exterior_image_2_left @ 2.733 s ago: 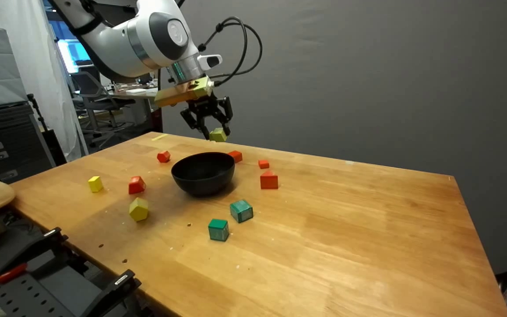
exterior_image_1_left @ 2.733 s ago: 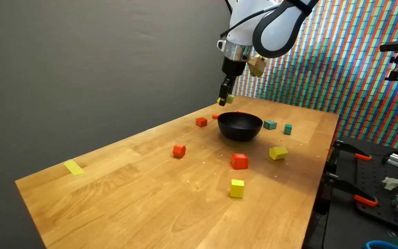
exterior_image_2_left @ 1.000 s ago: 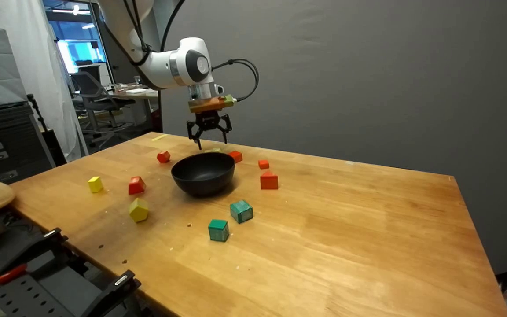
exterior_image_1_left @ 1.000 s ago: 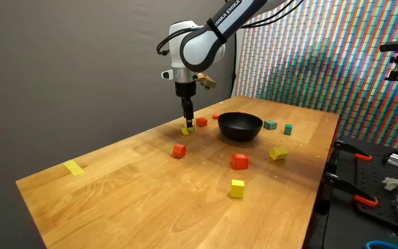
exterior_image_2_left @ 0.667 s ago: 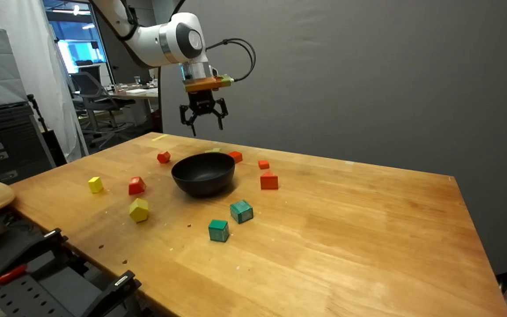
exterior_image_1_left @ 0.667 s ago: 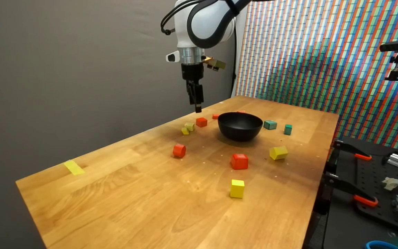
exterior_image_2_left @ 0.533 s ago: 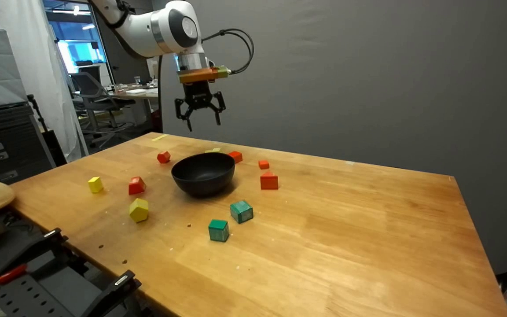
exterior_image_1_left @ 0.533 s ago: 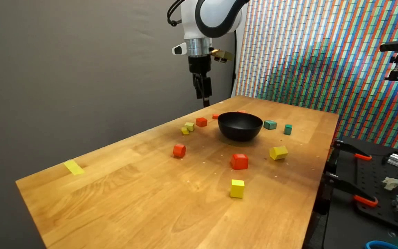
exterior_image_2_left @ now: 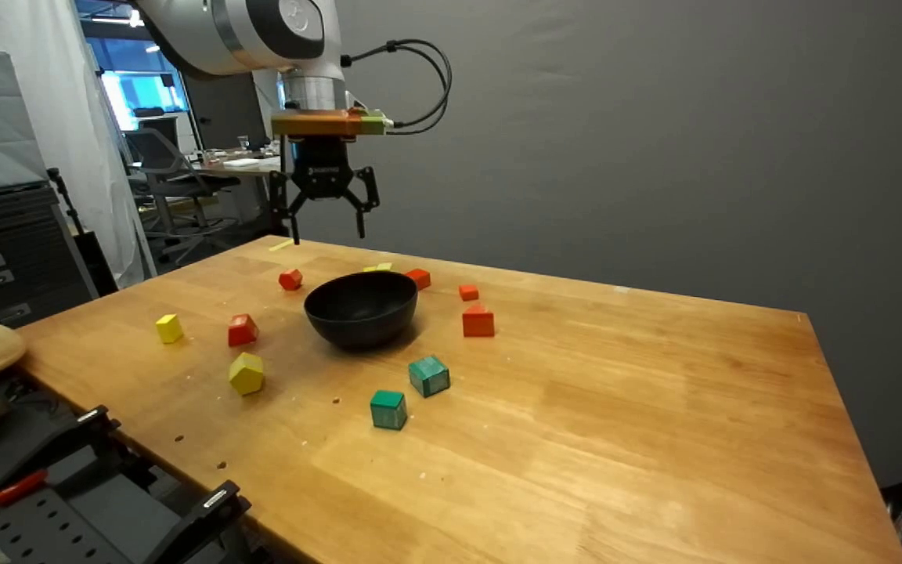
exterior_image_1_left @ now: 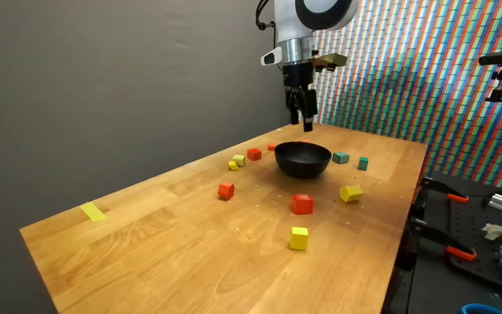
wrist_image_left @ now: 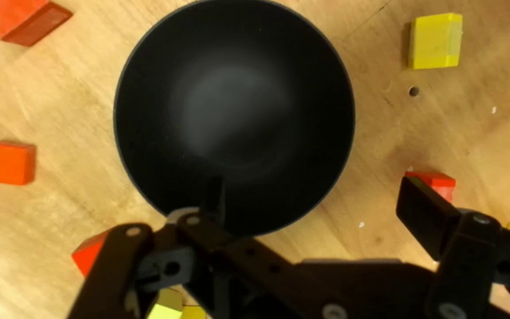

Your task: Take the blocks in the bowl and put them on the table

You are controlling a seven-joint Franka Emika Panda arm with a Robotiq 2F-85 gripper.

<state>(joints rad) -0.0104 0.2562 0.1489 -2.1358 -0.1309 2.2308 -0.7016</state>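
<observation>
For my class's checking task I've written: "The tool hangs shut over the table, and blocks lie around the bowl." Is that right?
One slip: the tool is open, its jaws apart, as an exterior view shows. It does hang over the table, and blocks lie around the bowl.

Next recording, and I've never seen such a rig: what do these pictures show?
That's a Franka Panda arm with a two-fingered gripper. The two exterior views are shot from different places outside the robot; the wrist view looks down from its wrist on a black bowl. Red blocks, yellow blocks and teal blocks lie around the bowl on a wooden table, with a yellow strip, probably tape, near one edge. The gripper stands open, holding nothing; no block shows in the bowl.
</observation>
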